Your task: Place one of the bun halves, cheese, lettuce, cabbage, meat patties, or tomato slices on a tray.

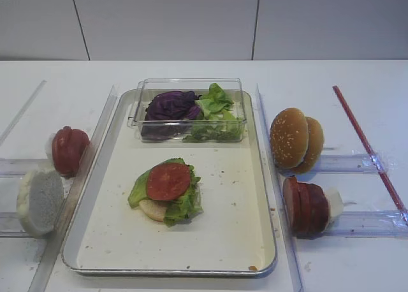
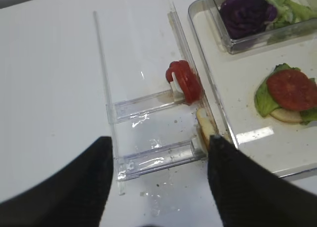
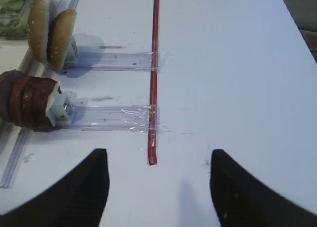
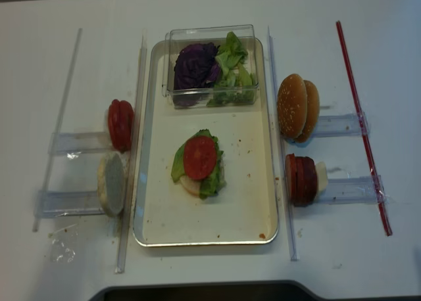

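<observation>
On the tray (image 1: 248, 177) lies a stack of a pale bun half (image 1: 153, 210), lettuce (image 1: 182, 206) and a tomato slice (image 1: 168, 181). Left of the tray stand upright tomato slices (image 1: 69, 150) and a pale bun half (image 1: 39, 201). On its right are sesame bun halves (image 1: 294, 139) and meat patties (image 1: 306, 207). Cabbage (image 1: 171, 106) and more lettuce (image 1: 217, 110) fill a clear box. No cheese shows. My left gripper (image 2: 161, 147) hangs open and empty over the left racks, its right finger near the pale bun half (image 2: 204, 125). My right gripper (image 3: 158, 157) is open above bare table.
Clear plastic racks (image 4: 72, 202) hold the food on both sides of the tray. A red strip (image 3: 154, 78) is taped across the ends of the right racks (image 3: 109, 117). Long clear rails (image 1: 280, 196) run along the tray's sides. Crumbs lie on the tray floor.
</observation>
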Robot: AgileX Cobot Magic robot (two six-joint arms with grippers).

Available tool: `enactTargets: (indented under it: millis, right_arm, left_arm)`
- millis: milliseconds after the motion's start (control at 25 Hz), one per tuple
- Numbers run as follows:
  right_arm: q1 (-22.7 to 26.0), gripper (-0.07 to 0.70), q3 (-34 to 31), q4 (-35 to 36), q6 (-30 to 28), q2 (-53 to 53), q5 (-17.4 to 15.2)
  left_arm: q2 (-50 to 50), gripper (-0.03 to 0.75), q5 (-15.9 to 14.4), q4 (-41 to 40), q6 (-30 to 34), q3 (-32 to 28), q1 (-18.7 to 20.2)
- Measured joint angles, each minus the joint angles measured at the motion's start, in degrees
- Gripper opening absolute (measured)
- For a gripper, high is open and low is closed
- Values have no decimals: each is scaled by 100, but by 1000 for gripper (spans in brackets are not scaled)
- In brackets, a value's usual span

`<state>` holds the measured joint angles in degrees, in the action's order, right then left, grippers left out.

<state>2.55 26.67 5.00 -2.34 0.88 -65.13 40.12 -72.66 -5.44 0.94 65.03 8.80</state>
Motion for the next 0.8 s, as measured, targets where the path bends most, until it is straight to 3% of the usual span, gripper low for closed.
enactTargets:
  millis: [800]
  right_arm:
    - [0, 457, 0, 0, 0, 0, 0]
  left_arm:
    - [-1674, 388, -81, 0, -12, 0, 0]
